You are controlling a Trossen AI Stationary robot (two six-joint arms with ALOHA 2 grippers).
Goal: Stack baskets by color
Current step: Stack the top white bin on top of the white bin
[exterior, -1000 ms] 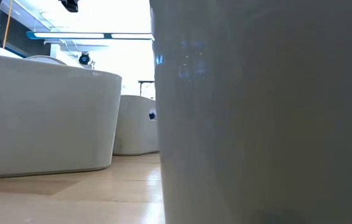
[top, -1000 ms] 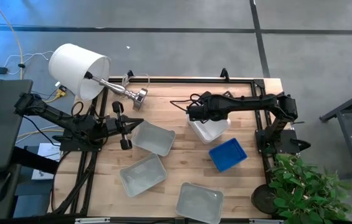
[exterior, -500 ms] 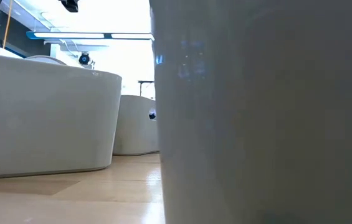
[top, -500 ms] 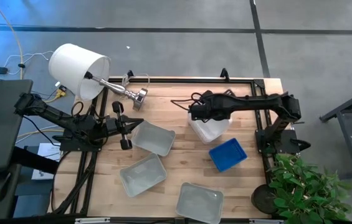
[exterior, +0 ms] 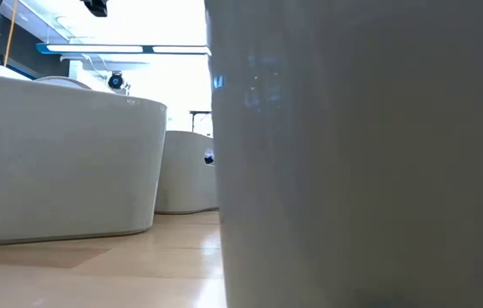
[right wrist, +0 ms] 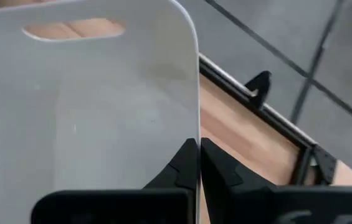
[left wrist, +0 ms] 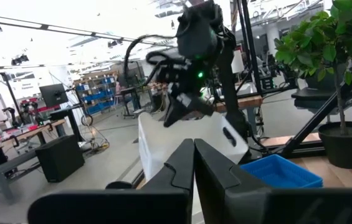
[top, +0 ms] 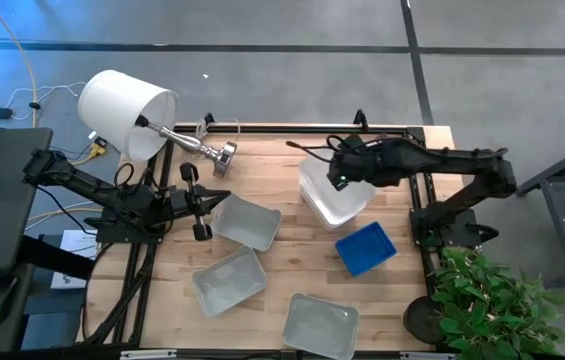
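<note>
Right tool (top: 334, 180) has swung toward the desk's right edge, lifting — clenched on white basket (top: 330, 200) rim | keep level, lower squarely onto matching white.

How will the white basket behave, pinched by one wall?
Probably light: the right gripper holds the white basket by one thin wall. Likely stiff, since that wall looks unbent. Gripped off-centre, it may tilt or swing.

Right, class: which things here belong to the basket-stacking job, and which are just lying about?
Job: white basket, gripped by right end effector; blue basket; three grey baskets; left end effector, waiting.
Lying about: lamp; potted plant.
</note>
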